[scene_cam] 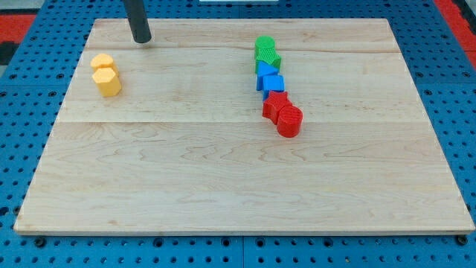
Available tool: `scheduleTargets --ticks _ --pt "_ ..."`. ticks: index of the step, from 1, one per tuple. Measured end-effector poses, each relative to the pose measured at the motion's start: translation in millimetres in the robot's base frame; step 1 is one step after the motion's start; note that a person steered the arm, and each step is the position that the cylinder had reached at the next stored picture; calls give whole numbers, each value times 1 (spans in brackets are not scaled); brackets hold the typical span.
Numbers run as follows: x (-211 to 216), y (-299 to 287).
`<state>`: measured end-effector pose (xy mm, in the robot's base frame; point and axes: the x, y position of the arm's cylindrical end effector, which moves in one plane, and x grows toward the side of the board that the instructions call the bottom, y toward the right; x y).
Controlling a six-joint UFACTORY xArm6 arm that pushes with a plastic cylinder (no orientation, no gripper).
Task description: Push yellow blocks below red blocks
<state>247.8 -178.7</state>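
Two yellow blocks sit touching at the view's upper left: one yellow block (102, 62) above a yellow hexagonal block (108, 81). Two red blocks sit right of centre: a red star-like block (274, 106) and a red cylinder (289, 120), touching each other. My tip (141, 39) rests on the board near the top edge, above and to the right of the yellow blocks, a short gap from them. The red blocks are far to the right of the tip.
A column of blocks runs up from the red ones: two blue blocks (272, 82) (265, 70) and two green blocks (268, 56) (264, 46). The wooden board (223, 179) lies on a blue pegboard surface (22, 149).
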Motion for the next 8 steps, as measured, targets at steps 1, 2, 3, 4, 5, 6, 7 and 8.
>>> scheduleTargets --ticks 1,2,3,4,5,6,7,8 --pt "27 0" --pt "60 0" --pt "83 3" --pt "78 -9" --pt "31 -35" --pt "20 -87" --pt "39 -69" --pt "70 -65"
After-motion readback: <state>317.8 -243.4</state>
